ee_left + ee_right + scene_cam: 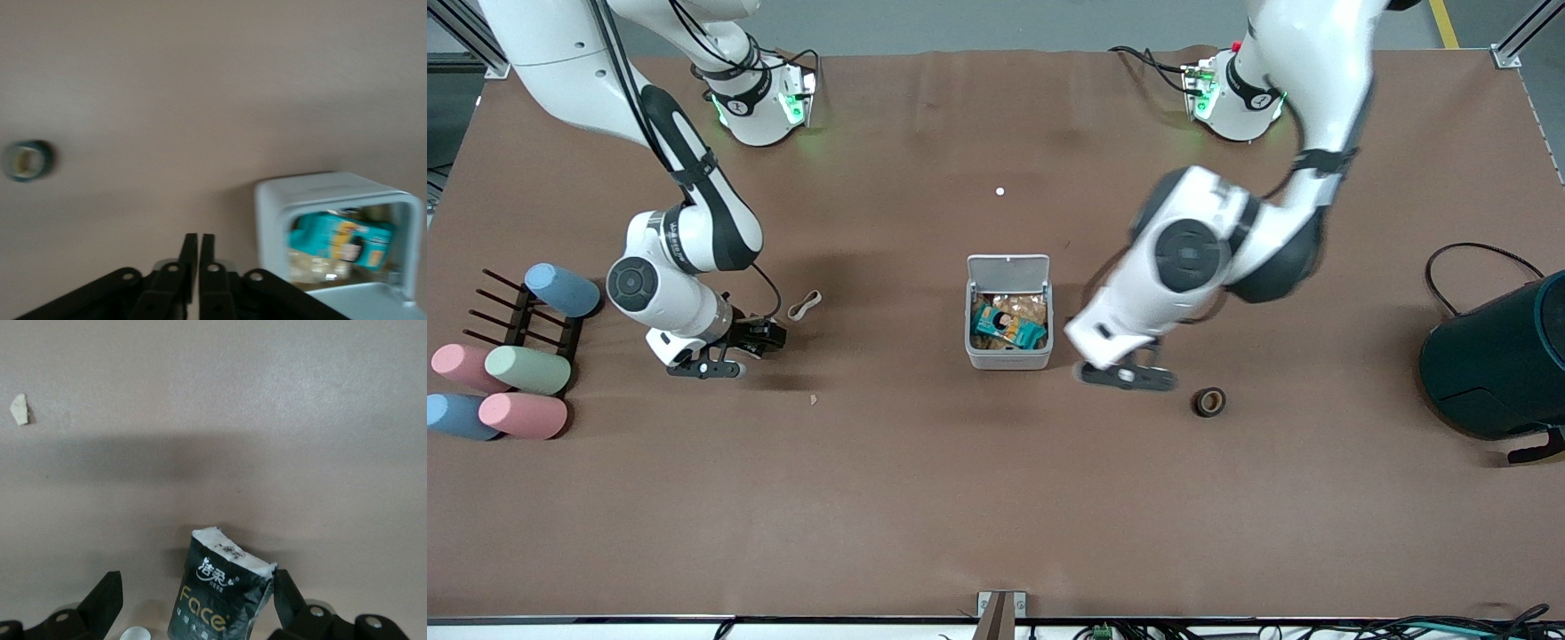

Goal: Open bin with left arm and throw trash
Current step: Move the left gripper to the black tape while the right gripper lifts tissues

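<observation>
Trash is waiting in three spots on the brown table (996, 498). The bin (1009, 358) sits in the middle, and its lid (1008, 268) is flipped up and leans toward the robots. That leaves the top open so things can drop in. Some colorful wrappers already lie inside.

The left gripper (1126, 377) is moving well above the table, just beside the bin on the left arm's end. Its two fingers (191, 257) are pressed together with nothing between them. I think it is on its way to the tape ring, and the lid is already up.

The dark brown tape ring (1209, 402) lies flat on the table near that gripper, a bit more toward the left arm's end. Nothing touches it.

The right gripper (710, 367) is low over the table toward the right arm's end, well apart from the bin. In its wrist view the fingers (103, 603) are spread wide, and the black wrapper packet (220, 590) lies between them. One finger looks like it touches the packet, but the packet is not squeezed yet. Spread like that, the gripper looks ready to close on it.

The beige rubber band (804, 305) lies on the table near the right gripper, farther from the front camera. It still has to go in too.
</observation>
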{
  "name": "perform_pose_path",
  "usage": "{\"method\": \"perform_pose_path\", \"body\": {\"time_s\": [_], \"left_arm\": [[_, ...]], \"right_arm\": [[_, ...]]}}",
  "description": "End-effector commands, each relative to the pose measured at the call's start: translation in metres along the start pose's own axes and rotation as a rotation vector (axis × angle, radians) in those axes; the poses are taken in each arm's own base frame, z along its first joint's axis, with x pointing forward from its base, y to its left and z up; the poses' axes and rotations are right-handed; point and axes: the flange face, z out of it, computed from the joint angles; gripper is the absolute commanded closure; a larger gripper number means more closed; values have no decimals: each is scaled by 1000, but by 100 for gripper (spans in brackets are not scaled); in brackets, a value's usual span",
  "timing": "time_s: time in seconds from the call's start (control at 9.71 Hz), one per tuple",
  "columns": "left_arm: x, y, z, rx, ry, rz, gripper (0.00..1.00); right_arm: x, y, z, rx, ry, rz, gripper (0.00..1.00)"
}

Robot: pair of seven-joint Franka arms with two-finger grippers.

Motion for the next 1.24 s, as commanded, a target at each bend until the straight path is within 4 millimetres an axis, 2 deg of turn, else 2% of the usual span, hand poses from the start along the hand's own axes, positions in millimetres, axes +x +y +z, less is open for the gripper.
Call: {"method": "perform_pose_path", "body": {"time_s": [0.0,0.1,0.31,0.41,0.51,0.72,0.82,0.93,1.03,1.13], "left_arm": [[23,-79,46,40,-47,96,1],[33,-112,65,95,-48,155,0],[32,-137,110,165,-68,213,0],[25,-142,134,156,-45,221,0],[18,-156,154,141,-15,212,0],[9,-174,177,126,6,207,0],[7,-184,185,121,10,211,0],[7,-194,189,115,13,215,0],[6,-201,190,116,9,211,0],[6,-200,190,114,9,211,5]], "right_arm": [[-11,6,2,-2,-15,-10,2],[-13,9,5,-10,-21,-15,2],[-11,17,9,-16,-23,-13,3],[-12,18,14,-23,-31,-21,12],[-12,21,15,-28,-32,-22,40],[-12,21,19,-28,-40,-22,81],[-11,21,18,-28,-39,-20,93],[-6,20,12,-26,-26,-8,99],[3,15,-5,-23,-8,-3,100],[18,4,-29,-22,-33,36,100]]}}
